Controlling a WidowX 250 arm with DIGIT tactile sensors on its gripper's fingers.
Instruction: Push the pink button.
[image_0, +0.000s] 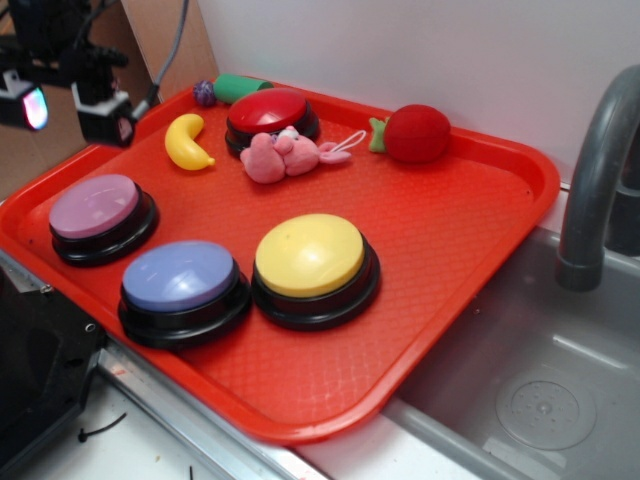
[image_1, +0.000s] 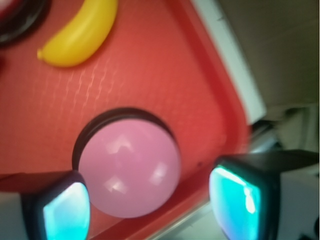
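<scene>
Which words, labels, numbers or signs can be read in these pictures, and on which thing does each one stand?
None. The buttons, toys, tray and gripper bear no readable text in either view.

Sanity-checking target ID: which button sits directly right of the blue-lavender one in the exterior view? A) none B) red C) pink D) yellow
D: the yellow button sits beside the blue-lavender button at the tray's front edge; the pink button is to its upper left.
</scene>
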